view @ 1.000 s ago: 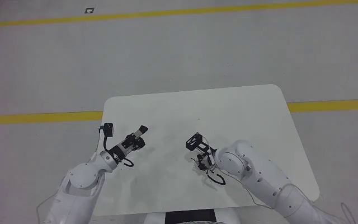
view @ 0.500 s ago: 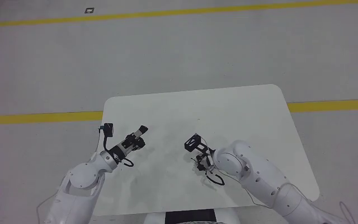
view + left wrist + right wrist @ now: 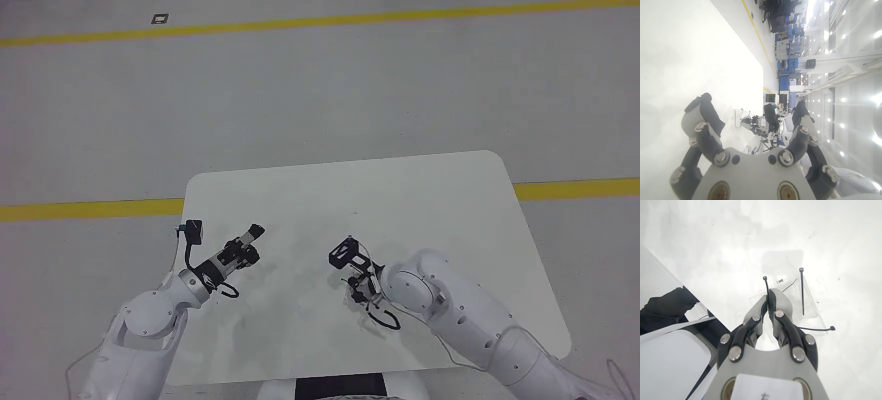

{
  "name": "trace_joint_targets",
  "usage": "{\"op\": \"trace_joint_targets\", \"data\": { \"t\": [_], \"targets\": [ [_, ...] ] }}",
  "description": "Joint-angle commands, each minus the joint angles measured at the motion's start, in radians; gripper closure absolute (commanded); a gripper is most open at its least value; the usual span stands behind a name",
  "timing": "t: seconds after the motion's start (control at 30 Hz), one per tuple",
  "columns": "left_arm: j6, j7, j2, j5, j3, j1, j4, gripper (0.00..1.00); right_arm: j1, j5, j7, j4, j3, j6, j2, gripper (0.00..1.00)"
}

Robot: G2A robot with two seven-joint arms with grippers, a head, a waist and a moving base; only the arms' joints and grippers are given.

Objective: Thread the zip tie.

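Note:
My right gripper (image 3: pixel 769 298) is shut on a black zip tie (image 3: pixel 766 285), whose head end sticks out past the fingertips above a clear plastic tray (image 3: pixel 810 298) on the white table (image 3: pixel 420 200). Another zip tie (image 3: pixel 802 291) lies in that tray, and a third zip tie (image 3: pixel 817 329) hangs over its rim. In the top view the right gripper (image 3: pixel 352 288) is near the table's front middle. My left gripper (image 3: pixel 753 106) stands open and empty above the table's left side, also seen as the left gripper (image 3: pixel 250 245) from above.
The table's front edge (image 3: pixel 677 281) runs close to the right gripper. A small brown speck (image 3: pixel 780 281) lies by the tray. Yellow floor lines (image 3: pixel 90 210) pass beyond the table.
The right arm has shifted very slightly to the left. The left arm has kept still.

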Motion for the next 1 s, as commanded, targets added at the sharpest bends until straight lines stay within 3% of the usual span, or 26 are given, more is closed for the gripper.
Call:
{"op": "trace_joint_targets", "data": {
  "t": [0.0, 0.23, 0.4, 0.77, 0.87, 0.97],
  "targets": [
    [0.0, 0.0, 0.0, 0.0, 0.0, 0.0, 0.0, 0.0, -0.011, 0.004, 0.004, -0.027, 0.017, 0.002, 0.005, 1.0],
    [0.0, 0.0, 0.0, 0.0, 0.0, 0.0, 0.0, 0.0, -0.065, 0.067, -0.031, -0.111, 0.1, -0.001, 0.022, 1.0],
    [0.0, 0.0, 0.0, 0.0, 0.0, 0.0, 0.0, 0.0, -0.099, 0.14, -0.078, -0.118, 0.156, -0.029, 0.031, 1.0],
    [0.0, 0.0, 0.0, 0.0, 0.0, 0.0, 0.0, 0.0, -0.099, 0.14, -0.078, -0.118, 0.156, -0.029, 0.031, 1.0],
    [0.0, 0.0, 0.0, 0.0, 0.0, 0.0, 0.0, 0.0, -0.102, 0.203, -0.129, -0.119, 0.159, -0.045, 0.028, 1.0],
    [0.0, 0.0, 0.0, 0.0, 0.0, 0.0, 0.0, 0.0, -0.077, 0.246, -0.122, -0.131, 0.159, -0.023, 0.024, 1.0]
  ]
}}
